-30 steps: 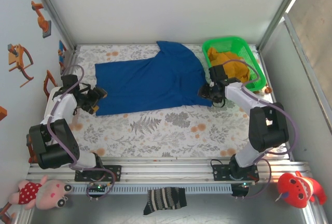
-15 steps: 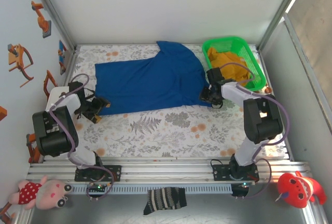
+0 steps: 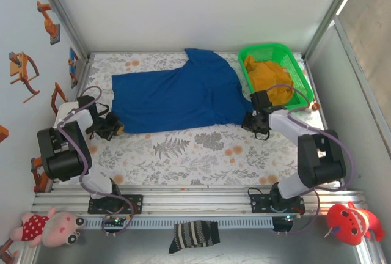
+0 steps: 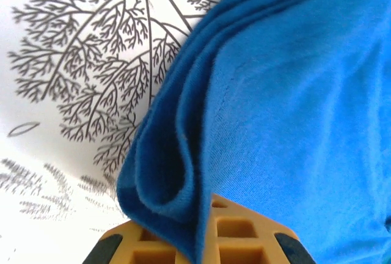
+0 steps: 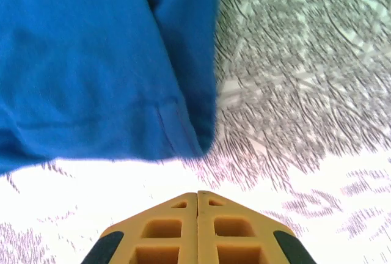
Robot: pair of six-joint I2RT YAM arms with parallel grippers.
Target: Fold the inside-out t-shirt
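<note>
The inside-out t-shirt (image 3: 177, 99) lies spread flat on the far half of the leaf-patterned table (image 3: 195, 151), its long axis running left to right across the table. One end is a fairly straight edge facing the left wall. The other end is wider and points at the green basket (image 3: 263, 47), stopping just beside it, and a rounded lobe of cloth bulges from this end toward the back wall. Which end holds the collar cannot be told. The near edge of the shirt slants slightly away from the arms toward the right. The left gripper (image 3: 113, 126) sits at the shirt's near-left corner. In the left wrist view a folded lip of the blue cloth (image 4: 293, 93) drapes down over the orange fingers (image 4: 235, 239) and runs into the seam between them, so the jaws are pinching the shirt's edge. The right gripper (image 3: 258, 123) is low at the shirt's near-right corner. From the right wrist its tips (image 5: 197, 206) are pressed together with nothing between them. The shirt's corner (image 5: 91, 62) lies just ahead of the tips, with a strip of bare table showing in between. A mustard-yellow garment (image 3: 266, 74) is heaped inside the basket.
</note>
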